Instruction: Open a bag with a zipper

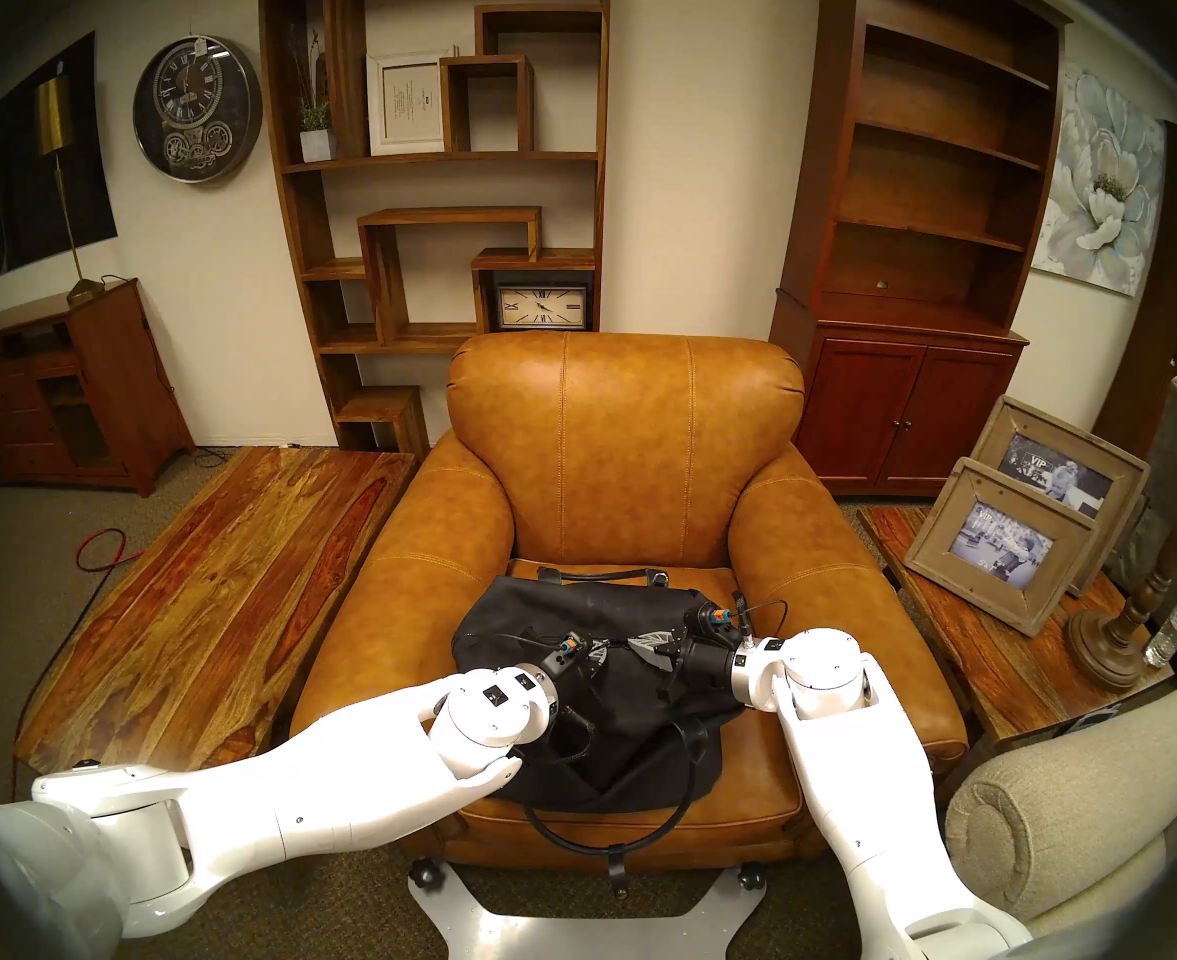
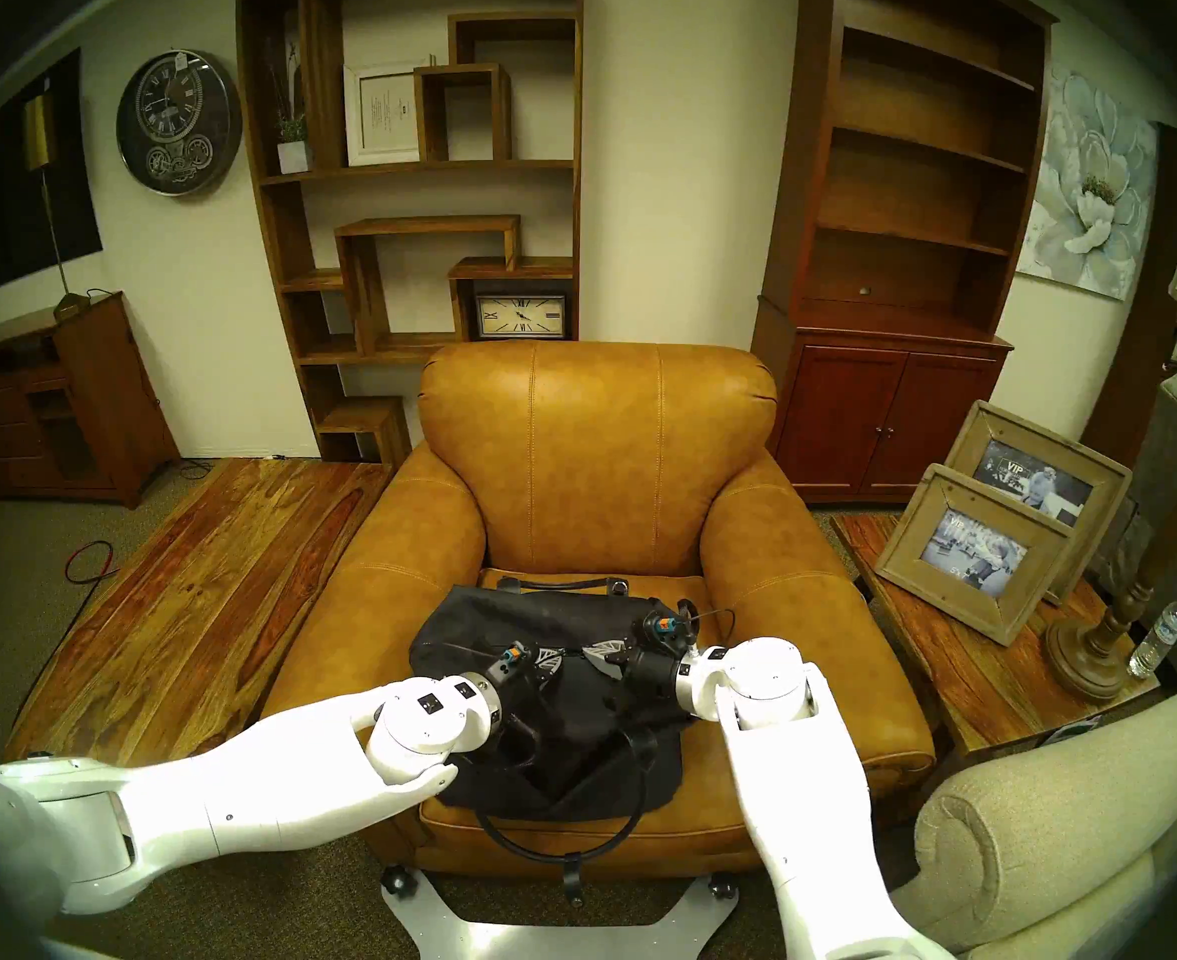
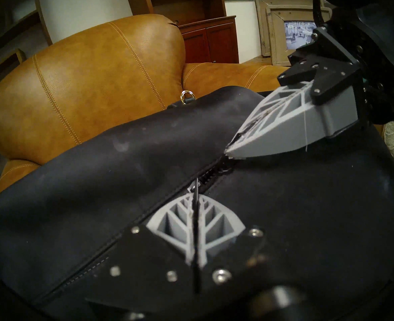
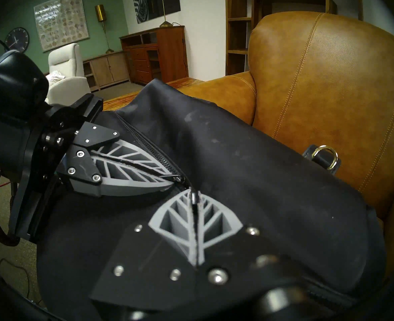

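A black fabric bag lies across the seat of a tan leather armchair. Its zipper runs along the top. My two grippers meet tip to tip over the middle of that line. The left gripper is shut, pinching a small metal pull tab of the zipper. The right gripper is shut on another small grey metal pull tab. A short stretch of zipper teeth shows between the two tips.
One thin black handle loop hangs over the seat's front edge; another lies at the seat's back. A low wooden table stands to my left. A side table to my right carries picture frames, a lamp base and a water bottle.
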